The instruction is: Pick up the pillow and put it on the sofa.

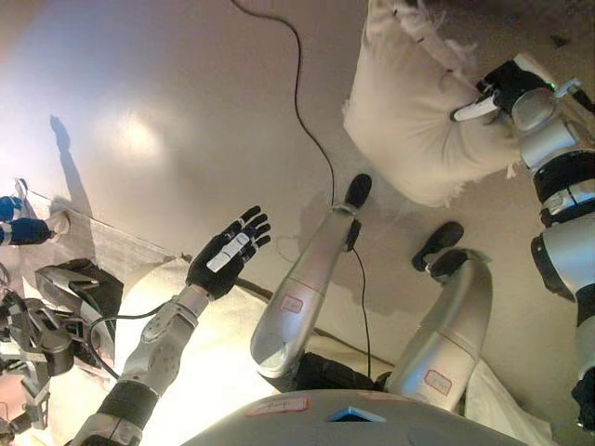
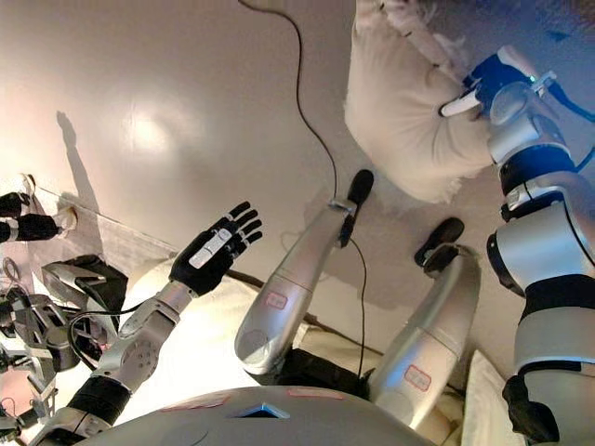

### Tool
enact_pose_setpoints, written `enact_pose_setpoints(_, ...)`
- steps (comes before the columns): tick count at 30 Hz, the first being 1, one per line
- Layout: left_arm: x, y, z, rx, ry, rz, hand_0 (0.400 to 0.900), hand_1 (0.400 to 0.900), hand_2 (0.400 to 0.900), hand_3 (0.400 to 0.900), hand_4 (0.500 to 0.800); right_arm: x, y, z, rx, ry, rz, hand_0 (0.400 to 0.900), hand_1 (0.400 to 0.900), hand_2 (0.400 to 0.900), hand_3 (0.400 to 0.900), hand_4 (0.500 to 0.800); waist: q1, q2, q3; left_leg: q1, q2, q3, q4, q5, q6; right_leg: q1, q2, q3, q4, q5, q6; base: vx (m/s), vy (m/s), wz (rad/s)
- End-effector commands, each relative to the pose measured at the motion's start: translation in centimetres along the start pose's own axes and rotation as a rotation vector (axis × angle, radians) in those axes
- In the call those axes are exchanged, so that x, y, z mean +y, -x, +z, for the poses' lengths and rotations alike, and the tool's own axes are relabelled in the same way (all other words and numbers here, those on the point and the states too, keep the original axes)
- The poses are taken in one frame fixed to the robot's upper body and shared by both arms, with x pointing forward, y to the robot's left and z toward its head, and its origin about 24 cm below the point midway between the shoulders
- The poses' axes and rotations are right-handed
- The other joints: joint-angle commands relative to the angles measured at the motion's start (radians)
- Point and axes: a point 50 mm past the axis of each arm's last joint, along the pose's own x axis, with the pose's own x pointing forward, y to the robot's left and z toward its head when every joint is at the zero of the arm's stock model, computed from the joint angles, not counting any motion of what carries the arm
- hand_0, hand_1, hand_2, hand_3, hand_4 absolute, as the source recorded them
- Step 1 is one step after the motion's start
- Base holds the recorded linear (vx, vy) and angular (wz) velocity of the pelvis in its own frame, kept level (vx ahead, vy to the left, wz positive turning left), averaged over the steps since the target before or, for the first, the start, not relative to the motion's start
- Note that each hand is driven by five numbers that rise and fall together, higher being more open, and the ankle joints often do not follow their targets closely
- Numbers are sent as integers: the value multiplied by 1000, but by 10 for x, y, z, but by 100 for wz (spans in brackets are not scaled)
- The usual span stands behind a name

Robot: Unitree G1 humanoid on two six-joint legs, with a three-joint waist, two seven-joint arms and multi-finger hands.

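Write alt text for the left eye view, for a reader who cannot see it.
The robot's right hand grips a cream pillow at the upper right, with the pale floor behind it. The left hand is held out open at the lower left, holding nothing, above a white cushion.

Bare floor (image 1: 167, 102) lies open ahead of the left hand (image 1: 229, 253); the pillow (image 1: 409, 121) is at the upper right.
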Motion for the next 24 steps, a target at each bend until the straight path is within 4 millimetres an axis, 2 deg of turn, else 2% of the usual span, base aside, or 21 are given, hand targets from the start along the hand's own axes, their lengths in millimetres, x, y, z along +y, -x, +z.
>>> enact_pose_setpoints(1,20,8,-7,101,-74,72,900,900,900,900,800,-60,13,30,-210,9,-150,400,400,400,400,500,-22,-26,37,180,30,25,-130,-51,-4,218,42,-108,-187,4,-12,62,-74,-9)
enact_pose_setpoints(7,35,9,-30,254,-109,158,900,900,900,900,800,-59,17,35,-263,84,-110,400,400,400,400,500,-42,-102,10,338,51,30,-236,-33,-12,396,66,-143,-333,44,2,75,-76,-9)
enact_pose_setpoints(12,44,10,-45,347,-116,254,900,900,900,900,800,-55,22,44,-336,173,-66,400,400,400,400,500,-68,-155,-44,449,77,35,-311,-25,-23,513,109,-142,-442,68,7,109,-70,-7)
enact_pose_setpoints(15,53,20,-61,447,-125,333,900,900,900,900,800,-50,30,50,-403,227,-28,400,400,400,400,500,-88,-195,-96,549,91,37,-383,-21,-36,622,138,-140,-544,86,13,171,-60,-5)
enact_pose_setpoints(16,56,25,-68,482,-125,355,900,900,900,900,800,-51,32,51,-420,242,-19,400,400,400,400,500,-95,-205,-115,568,95,45,-414,9,-32,649,139,-153,-584,118,8,157,-25,-4)
enact_pose_setpoints(18,61,38,-83,565,-120,411,900,900,900,900,800,-52,38,53,-460,283,-1,400,400,400,400,500,-106,-230,-160,641,109,53,-473,11,-40,726,153,-156,-650,128,13,221,-33,-4)
enact_pose_setpoints(19,62,39,-84,570,-120,415,900,900,900,900,800,-52,38,53,-462,284,0,400,400,400,400,500,-106,-231,-161,648,110,53,-478,12,-41,733,154,-156,-655,128,13,249,-37,-6)
enact_pose_setpoints(24,66,66,-111,713,-99,486,900,900,900,900,800,-69,53,69,-553,318,-35,400,400,400,400,500,-119,-265,-257,763,126,55,-583,25,-56,843,183,-146,-759,150,23,254,-33,-1)
